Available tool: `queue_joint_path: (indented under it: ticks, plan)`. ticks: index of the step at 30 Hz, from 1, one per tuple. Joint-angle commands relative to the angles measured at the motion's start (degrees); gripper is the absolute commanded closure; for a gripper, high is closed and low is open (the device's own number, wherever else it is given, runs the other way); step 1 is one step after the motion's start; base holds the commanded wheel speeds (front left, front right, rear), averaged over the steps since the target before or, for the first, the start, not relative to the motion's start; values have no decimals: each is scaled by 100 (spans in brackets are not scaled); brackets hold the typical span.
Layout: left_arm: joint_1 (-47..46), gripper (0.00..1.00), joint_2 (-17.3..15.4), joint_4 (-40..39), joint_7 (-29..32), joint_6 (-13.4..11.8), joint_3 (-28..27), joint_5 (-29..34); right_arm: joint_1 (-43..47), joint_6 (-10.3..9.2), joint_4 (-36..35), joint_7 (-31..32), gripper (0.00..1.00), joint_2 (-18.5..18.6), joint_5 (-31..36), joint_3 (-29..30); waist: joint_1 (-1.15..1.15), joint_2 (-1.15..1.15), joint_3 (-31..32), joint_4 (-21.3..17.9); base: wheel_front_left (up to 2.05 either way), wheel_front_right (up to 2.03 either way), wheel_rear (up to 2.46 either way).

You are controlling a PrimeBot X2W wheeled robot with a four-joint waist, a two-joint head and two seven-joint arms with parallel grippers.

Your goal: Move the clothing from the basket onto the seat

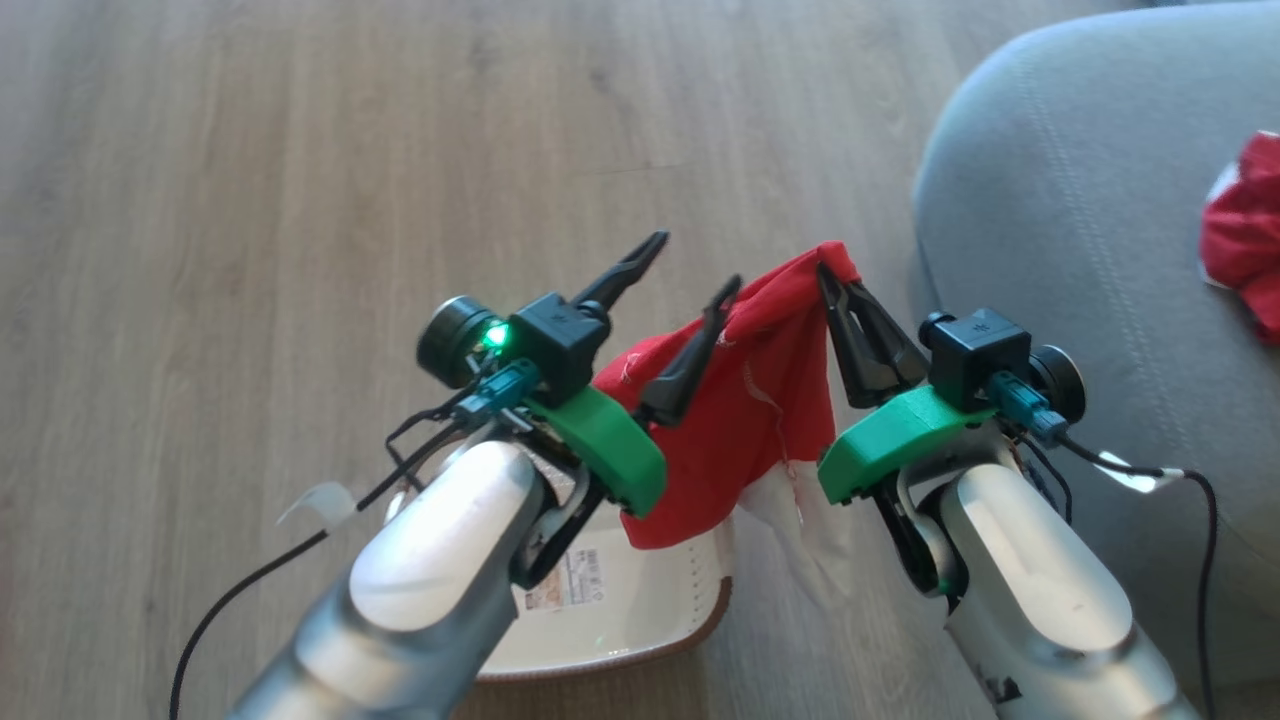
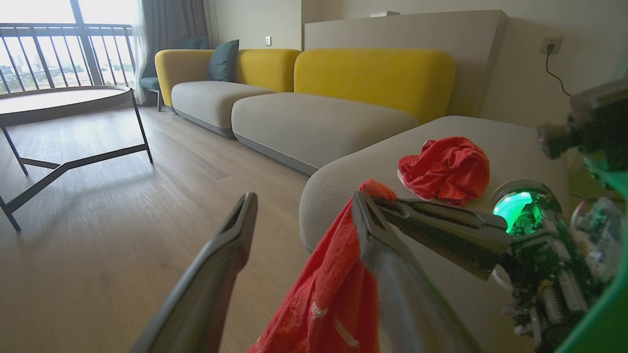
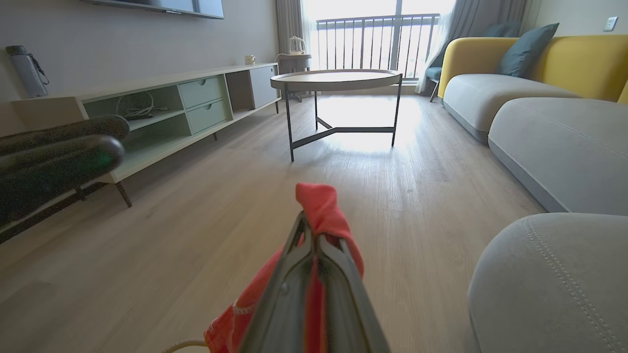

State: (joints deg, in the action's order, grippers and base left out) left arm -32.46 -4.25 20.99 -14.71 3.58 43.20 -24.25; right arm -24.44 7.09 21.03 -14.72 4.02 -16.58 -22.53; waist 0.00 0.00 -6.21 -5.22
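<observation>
We are holding a red garment [image 1: 750, 400], pinched in our closed right gripper [image 1: 828, 272], above the basket [image 1: 640, 600] and just beside the seat [image 1: 1080, 200], where another garment [image 1: 1240, 230] is lying. Our left gripper [image 1: 697, 262] is hanging open. Next, probably: carrying it over the seat and releasing.

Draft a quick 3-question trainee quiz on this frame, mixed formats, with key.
1. True or false: the left hand is shut on the hanging red garment.
2. Which hand holds the hanging garment up by the basket?
3. Where does the second red garment lie? A) in the left hand B) on the grey seat C) in the basket

Key:
1. False. Its fingers stand apart, open.
2. The right hand, shut on a top fold of it.
3. B.
</observation>
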Motion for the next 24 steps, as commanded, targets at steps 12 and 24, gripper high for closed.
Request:
queue_joint_path:
  ticks: [12,24]
  plan:
    - [260,0,-343,13,-29,278,-637,119,94,40,-893,-28,100,-76,-22,92,0,0,78,-1284,0,0,0]
    - [656,0,-351,-127,-29,365,-950,167,190,40,-1504,-28,100,-102,-97,63,0,0,181,-2493,0,0,0]
